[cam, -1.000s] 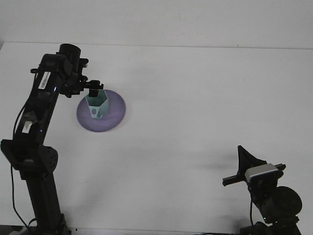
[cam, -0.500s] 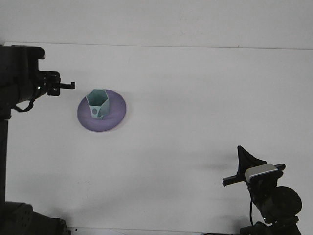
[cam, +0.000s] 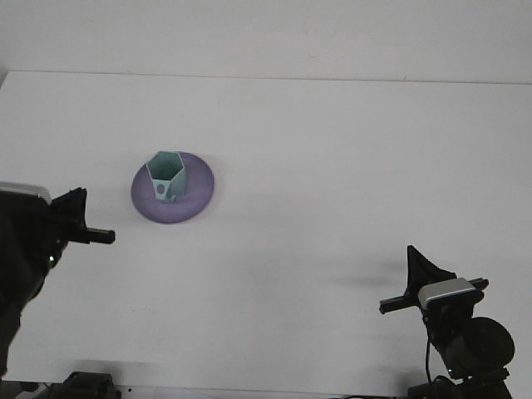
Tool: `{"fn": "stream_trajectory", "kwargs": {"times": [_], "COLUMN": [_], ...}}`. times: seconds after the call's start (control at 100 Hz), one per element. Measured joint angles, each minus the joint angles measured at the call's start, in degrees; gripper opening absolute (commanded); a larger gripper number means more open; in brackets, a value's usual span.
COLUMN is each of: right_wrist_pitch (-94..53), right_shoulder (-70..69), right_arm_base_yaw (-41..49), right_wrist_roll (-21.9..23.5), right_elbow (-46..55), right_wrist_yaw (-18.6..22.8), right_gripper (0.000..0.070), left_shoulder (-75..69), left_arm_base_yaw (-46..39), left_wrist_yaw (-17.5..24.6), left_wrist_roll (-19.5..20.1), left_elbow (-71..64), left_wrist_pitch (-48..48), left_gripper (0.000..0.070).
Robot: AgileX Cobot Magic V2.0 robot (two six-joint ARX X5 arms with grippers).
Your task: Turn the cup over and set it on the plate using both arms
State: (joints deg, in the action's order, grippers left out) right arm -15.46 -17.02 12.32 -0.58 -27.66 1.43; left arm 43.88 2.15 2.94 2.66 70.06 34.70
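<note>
A pale teal cup [cam: 166, 175] with angular sides stands mouth-up on the purple plate [cam: 195, 195], left of the table's middle. Nothing touches the cup. My left gripper [cam: 87, 218] hangs raised at the left edge of the view, well to the lower left of the plate and apart from it. My right gripper [cam: 417, 274] sits at the bottom right corner, far from the plate. Both grippers are mostly black with a silver-grey piece on top.
The white table [cam: 332, 166] stretches around the plate with no other objects on it. Its far edge runs along the top of the view.
My left gripper has left the cup's rim, swung out to the left, and risen. The cup stays upright on the plate. The right arm has not moved.
</note>
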Motion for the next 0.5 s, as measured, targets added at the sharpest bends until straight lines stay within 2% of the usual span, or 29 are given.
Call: {"fn": "stream_trajectory", "kwargs": {"times": [0.13, 0.27, 0.37, 0.5], "right_wrist_pitch": [0.20, 0.22, 0.17, 0.22], "right_shoulder": [0.00, 0.00, 0.00, 0.00], "right_arm_base_yaw": [0.00, 0.00, 0.00, 0.00], "right_wrist_roll": [0.00, 0.00, 0.00, 0.00], "right_elbow": [0.00, 0.00, 0.00, 0.00], "right_wrist_yaw": [-0.13, -0.13, -0.15, -0.13], "right_gripper": [0.0000, 0.0000, 0.0000, 0.0000], "left_shoulder": [-13.60, -23.85, -28.22, -29.29], "left_arm_base_yaw": [0.00, 0.00, 0.00, 0.00], "left_wrist_yaw": [0.20, 0.44, 0.37, -0.24], "left_wrist_roll": [-0.20, -0.24, -0.33, -0.50], "left_elbow": [-20.31, -36.48, -42.40, -42.99], "left_wrist_pitch": [-14.38, -22.82, -25.66, -28.44], "left_gripper": [0.0013, 0.0013, 0.0012, 0.0013]}}
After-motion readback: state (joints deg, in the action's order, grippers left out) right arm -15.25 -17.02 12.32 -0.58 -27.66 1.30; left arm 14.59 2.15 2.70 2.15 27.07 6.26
